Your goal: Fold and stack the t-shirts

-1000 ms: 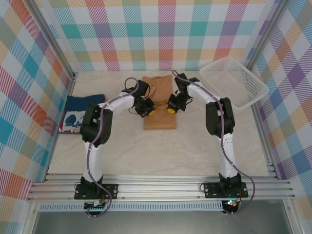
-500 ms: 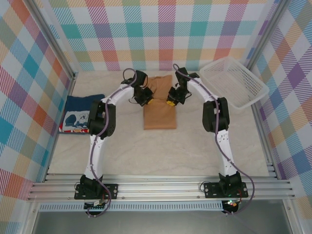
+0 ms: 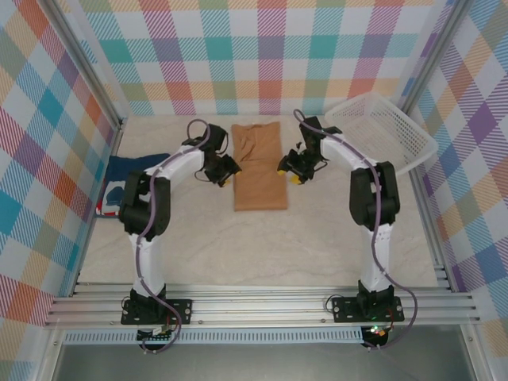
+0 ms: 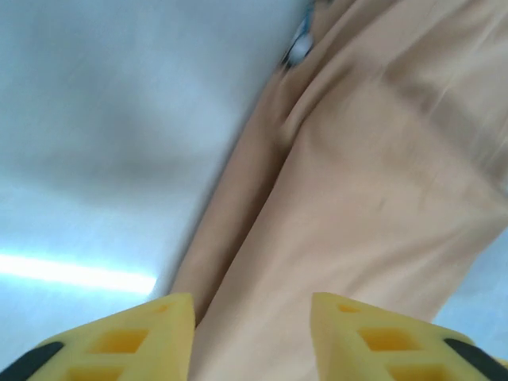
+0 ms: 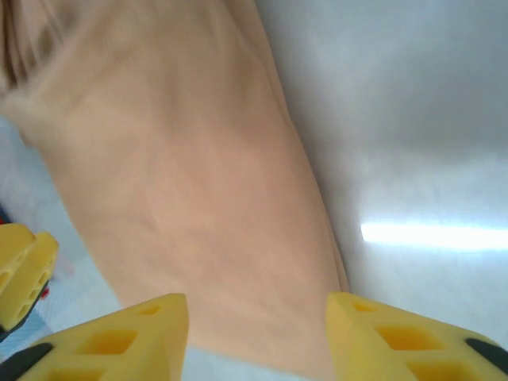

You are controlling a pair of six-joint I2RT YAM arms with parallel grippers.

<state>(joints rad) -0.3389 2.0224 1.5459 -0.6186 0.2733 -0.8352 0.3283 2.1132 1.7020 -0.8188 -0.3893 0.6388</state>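
Now left hand [image 3: 225, 174] and right hand [image 3: 287, 170] flank tan-orange t-shirt [image 3: 259, 171].

**Both arms reaching forward, grippers parted**

The left arm [image 3: 147, 208] rises from its base, bends at the elbow and reaches forward and inward. The left gripper [image 3: 224, 176] points toward the centre line, its yellow pads [image 4: 119, 341] apart with nothing between them. The right arm [image 3: 371, 198] mirrors this pose. The right gripper [image 3: 290, 173] faces inward, its pads [image 5: 119, 345] likewise parted and empty. The two grippers sit level and well apart.
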